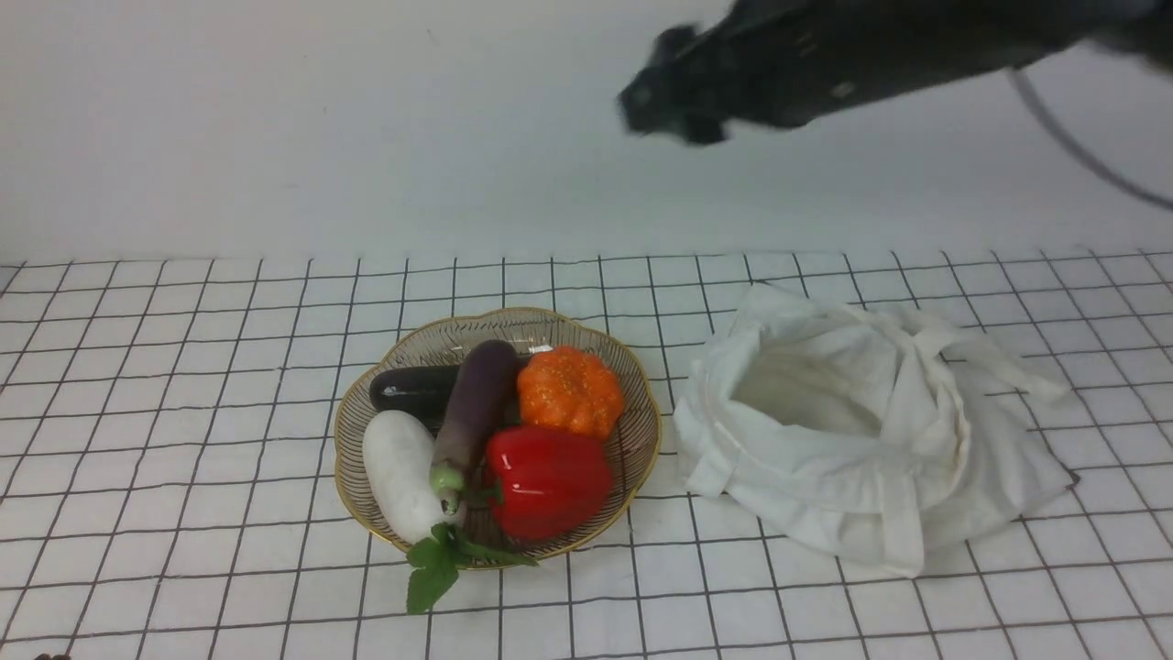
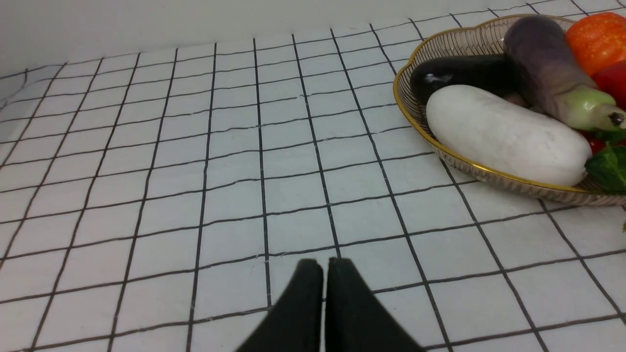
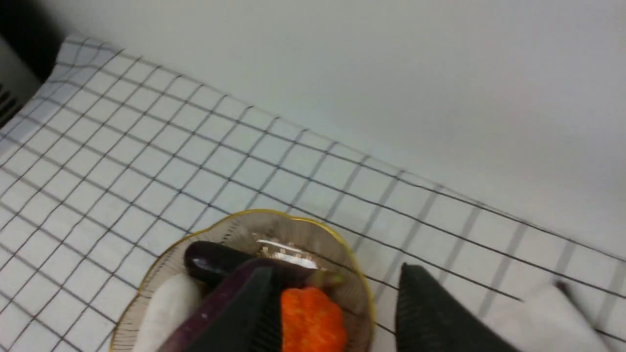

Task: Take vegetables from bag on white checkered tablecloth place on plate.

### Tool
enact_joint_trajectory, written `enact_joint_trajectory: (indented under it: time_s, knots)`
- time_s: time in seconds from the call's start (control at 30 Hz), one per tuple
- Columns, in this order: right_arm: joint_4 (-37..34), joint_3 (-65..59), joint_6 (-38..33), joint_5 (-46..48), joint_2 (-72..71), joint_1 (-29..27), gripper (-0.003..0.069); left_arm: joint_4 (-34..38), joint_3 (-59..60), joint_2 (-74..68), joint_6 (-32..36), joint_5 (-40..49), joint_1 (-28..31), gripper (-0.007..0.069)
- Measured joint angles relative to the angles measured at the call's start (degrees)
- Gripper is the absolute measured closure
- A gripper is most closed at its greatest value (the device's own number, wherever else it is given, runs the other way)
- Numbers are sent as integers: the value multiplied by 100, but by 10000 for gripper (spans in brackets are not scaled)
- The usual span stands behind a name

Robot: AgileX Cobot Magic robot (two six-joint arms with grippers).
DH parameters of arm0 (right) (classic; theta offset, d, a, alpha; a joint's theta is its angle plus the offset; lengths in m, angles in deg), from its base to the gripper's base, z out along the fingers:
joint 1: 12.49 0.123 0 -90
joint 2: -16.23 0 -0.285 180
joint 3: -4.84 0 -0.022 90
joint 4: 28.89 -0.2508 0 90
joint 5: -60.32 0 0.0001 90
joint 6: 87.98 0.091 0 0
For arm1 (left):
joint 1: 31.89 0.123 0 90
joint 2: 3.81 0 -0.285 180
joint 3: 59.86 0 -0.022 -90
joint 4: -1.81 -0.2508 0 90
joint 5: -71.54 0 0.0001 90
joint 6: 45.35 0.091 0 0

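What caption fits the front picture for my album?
Purple eggplant lies on the full plate beside the white bag, right claw high above.

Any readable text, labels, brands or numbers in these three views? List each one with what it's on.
No readable text in any view.
plate: only radial stripes and a gold rim, no lettering.
bag: plain white cloth, no print or tag showing.
tablecloth: grid lines only.
right arm: small pale marks on the dark housing in the front view, too blurred to tell if they are lettering.
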Motion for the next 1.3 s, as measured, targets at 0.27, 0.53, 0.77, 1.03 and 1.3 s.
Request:
enact_joint_trajectory:
  time_s: [0.27,0.53,0.77,1.03,1.3]
  knots:
    - [1236,-414,875,937,-2194,-844,662,0,0,0,0,0,0,633]
    - [1595,-2914,1407,-200,-5268,-959,671,0,0,0,0,0,0,633]
    - [1626,-5388,1583,-2183,-7847,-959,671,0,0,0,0,0,0,633]
    - [1510,-6786,1680,-3720,-9088,-959,673,0,0,0,0,0,0,633]
    - [1426,-6861,1853,-2642,-9088,-959,673,0,0,0,0,0,0,633]
